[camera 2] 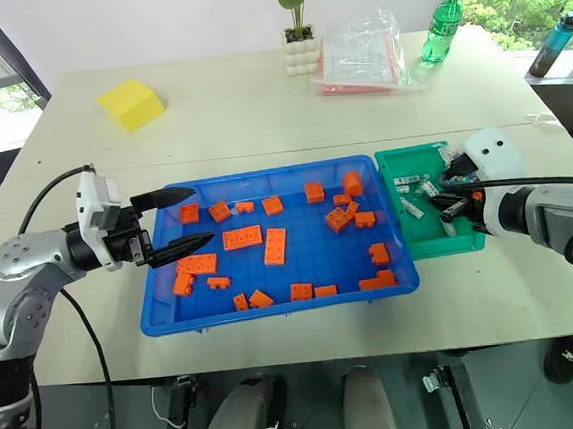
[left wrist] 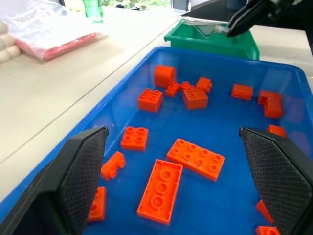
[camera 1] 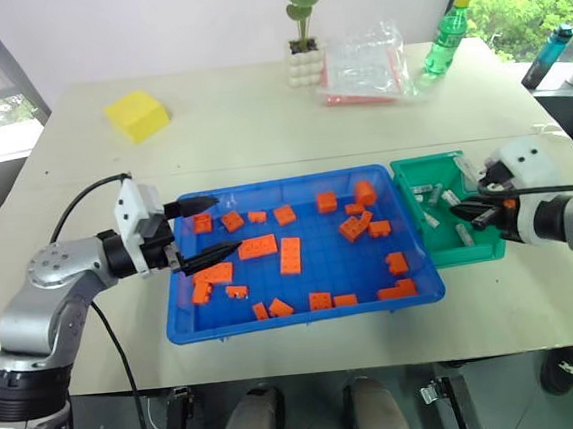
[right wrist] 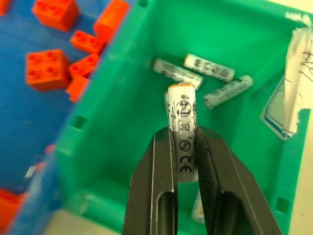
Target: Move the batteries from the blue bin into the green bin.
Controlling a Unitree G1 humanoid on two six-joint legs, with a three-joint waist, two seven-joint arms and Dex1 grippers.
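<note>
blue bin (camera 1: 305,313) – only orange bricks (camera 1: 290,255) seen | green bin (right wrist: 122,98) – several batteries (right wrist: 208,67) lie inside | left gripper (left wrist: 183,181) wide, idle over blue bin | right gripper (right wrist: 186,161) pinches battery (right wrist: 182,132) above green bin: should release low

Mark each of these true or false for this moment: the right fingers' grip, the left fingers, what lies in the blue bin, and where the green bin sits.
1. The right gripper has its fingers shut on a battery above the green bin. True.
2. The left gripper holds an orange brick. False: its fingers stand open and empty over the left end of the blue bin.
3. Loose batteries already lie inside the green bin. True.
4. The blue bin holds only batteries. False: orange bricks are scattered across it, and no battery can be made out among them.
5. The green bin sits at the blue bin's left end. False: it sits against the right end.
</note>
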